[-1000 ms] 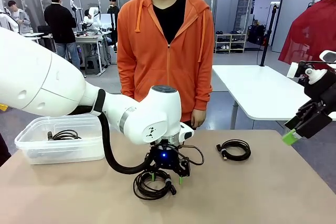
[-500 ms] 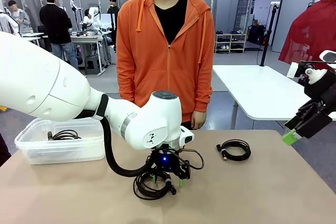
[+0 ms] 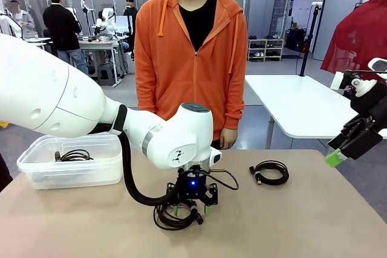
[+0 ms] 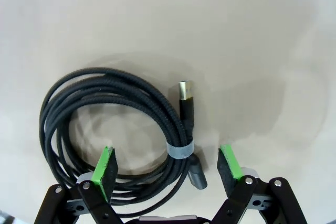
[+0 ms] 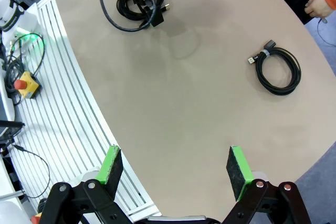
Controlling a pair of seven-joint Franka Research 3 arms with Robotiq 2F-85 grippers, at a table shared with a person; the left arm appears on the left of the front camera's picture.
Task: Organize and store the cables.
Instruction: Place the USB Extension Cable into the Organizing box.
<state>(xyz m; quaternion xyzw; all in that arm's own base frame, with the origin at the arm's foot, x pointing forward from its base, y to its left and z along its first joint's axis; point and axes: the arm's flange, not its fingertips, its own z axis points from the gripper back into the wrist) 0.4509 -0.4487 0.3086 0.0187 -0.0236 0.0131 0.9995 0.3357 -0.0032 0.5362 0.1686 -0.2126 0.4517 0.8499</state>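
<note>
The left hand (image 4: 167, 165) is hovering with its green pads (image 4: 105, 165) apart over the black braided cable coil (image 4: 107, 80) lying on the beige counter (image 4: 247, 35), straddling the grey band (image 4: 180, 150), probably the best hold since the light, floppy loops are bundled there.

Tan table (image 3: 302, 222) here: clear plastic bin (image 3: 72, 177) sitting at its left, one coiled black cable (image 3: 162, 216) lying mid-table toward the near edge, a second coil (image 3: 283, 174) well apart, farther right

No readable text, label, brand, number or sign on anything in view
</note>
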